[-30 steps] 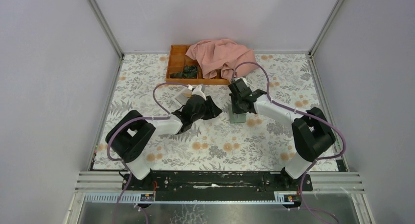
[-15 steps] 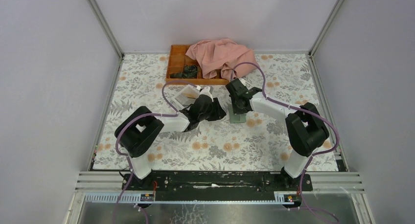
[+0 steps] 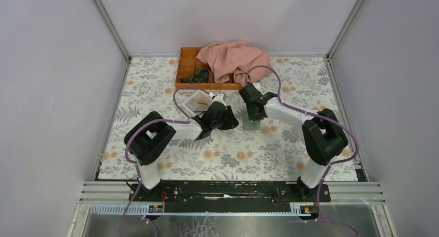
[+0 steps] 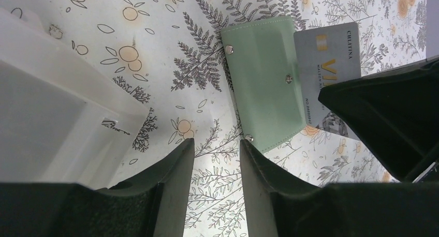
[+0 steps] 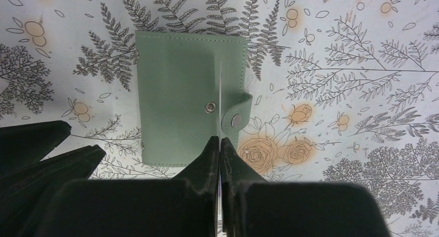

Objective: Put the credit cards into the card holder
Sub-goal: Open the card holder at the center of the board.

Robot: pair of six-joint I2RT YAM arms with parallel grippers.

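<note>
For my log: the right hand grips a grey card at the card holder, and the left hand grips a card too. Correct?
No: the left hand is open and empty, as the left wrist view shows. The right hand does grip a grey card at the card holder.

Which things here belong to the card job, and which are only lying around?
For the job: grey credit card in the right gripper; green card holder; left gripper, open.
Lying about: white box; orange tray; pink cloth.

Ahead of the left gripper [image 4: 216, 149], the card holder [image 4: 264, 87] looks matt, leather-like, with shiny metal studs [image 4: 289, 78]; the credit card [image 4: 331, 56] smooth plastic.
</note>
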